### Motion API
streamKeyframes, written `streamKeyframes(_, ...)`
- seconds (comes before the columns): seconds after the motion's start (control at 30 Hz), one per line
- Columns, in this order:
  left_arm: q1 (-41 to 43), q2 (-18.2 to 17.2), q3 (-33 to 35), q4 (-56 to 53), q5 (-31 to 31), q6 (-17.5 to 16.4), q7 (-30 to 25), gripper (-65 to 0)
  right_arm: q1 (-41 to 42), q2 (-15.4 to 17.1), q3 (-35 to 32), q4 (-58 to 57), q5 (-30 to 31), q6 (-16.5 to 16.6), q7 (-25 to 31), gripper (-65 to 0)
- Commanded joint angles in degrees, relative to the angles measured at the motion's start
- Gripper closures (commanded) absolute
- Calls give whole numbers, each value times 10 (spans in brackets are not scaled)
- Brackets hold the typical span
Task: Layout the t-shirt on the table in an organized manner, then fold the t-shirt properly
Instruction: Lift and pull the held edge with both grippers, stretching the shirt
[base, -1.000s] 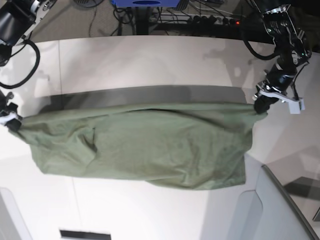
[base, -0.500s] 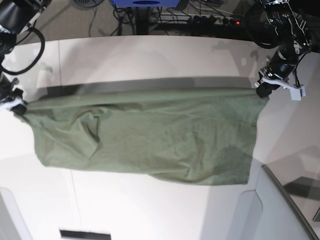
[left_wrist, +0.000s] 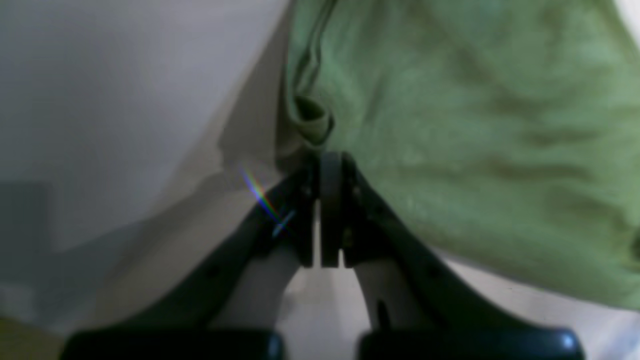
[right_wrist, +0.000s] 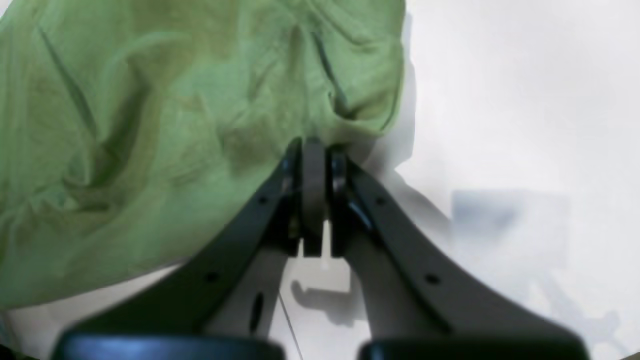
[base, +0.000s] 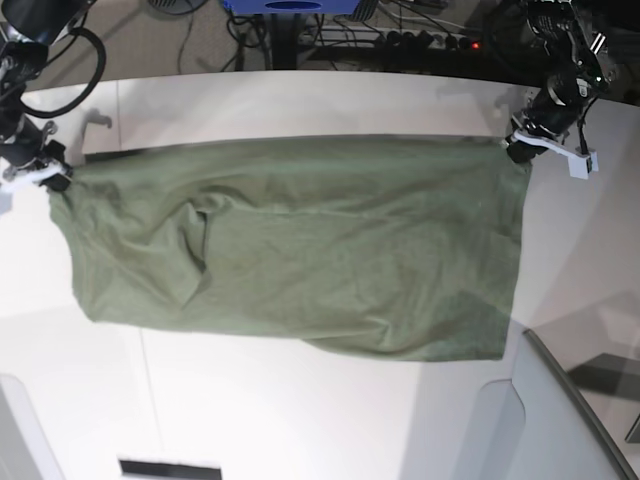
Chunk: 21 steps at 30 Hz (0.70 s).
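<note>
At nine o'clock in the base view my right gripper (base: 50, 183) is pinched tight on one corner of the t-shirt (base: 300, 250), which hangs stretched over the table (base: 300, 100) across to two o'clock, where my left gripper (base: 516, 150) clamps the other corner. I judge that either thin pinch could slip under tension, dropping that corner in a bunch. I can read no brand, label or writing anywhere.

White table (base: 300, 420) under green t-shirt (base: 300, 250)
</note>
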Motion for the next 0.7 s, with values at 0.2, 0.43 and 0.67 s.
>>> streamKeyframes(0.2,17,-4,-3,-3,8,-4,-47,0,-24,9,3,10,6,4,10,0)
streamKeyframes(0.43,37,-4,-2,-4,8,-4,-49,0,-61,1,2,28,6,4,10,0)
streamKeyframes(0.67,60,-5,-2,-3,8,-4,-61,0,-93,-26,1,77,6,4,9,0)
